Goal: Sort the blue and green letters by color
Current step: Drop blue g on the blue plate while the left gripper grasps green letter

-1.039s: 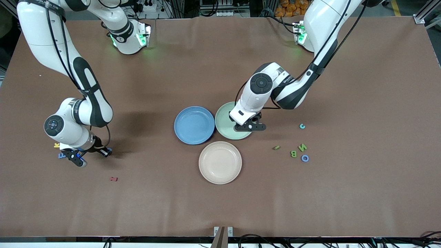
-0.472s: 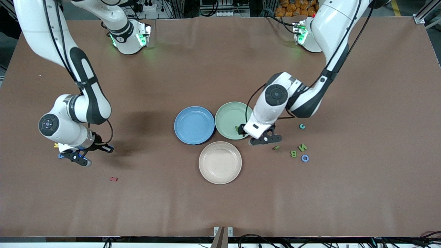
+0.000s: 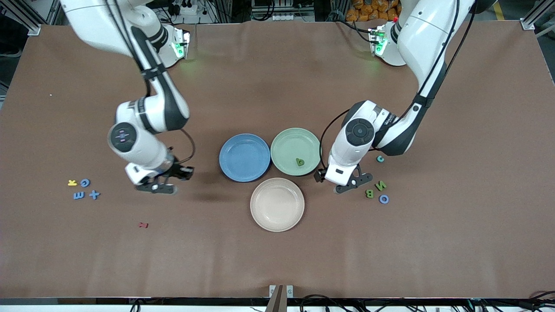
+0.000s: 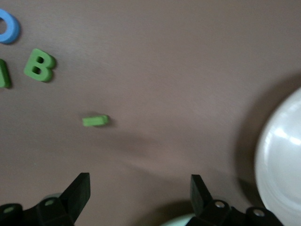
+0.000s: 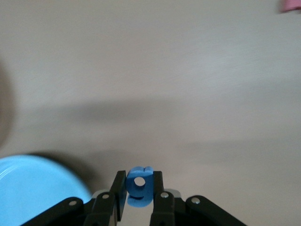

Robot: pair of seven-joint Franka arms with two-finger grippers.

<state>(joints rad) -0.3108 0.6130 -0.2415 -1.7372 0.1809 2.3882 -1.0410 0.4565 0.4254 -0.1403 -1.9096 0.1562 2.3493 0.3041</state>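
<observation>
Flat foam shapes read N (image 3: 380, 186), B (image 3: 369, 193) and a blue ring O (image 3: 383, 199) beside the left claw (image 3: 352, 184), which hung wide open over the brown tabletop (image 3: 455, 130). The right claw (image 5: 138, 188) pinched a blue letter (image 5: 138, 186) near the blue plate (image 3: 244, 156). One green letter (image 3: 299, 162) lay in the green plate (image 3: 290, 141).

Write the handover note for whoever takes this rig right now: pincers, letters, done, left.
Left pincer: open, empty, over the table beside the green plate, with a small green piece just ahead.
Right pincer: shut on a blue letter, in the air between its pile and the blue plate.
Done: one green letter lies in the green plate.
Left: green B, green N, blue O, teal C at the left arm's end; blue G, E and plus at the right arm's end.
</observation>
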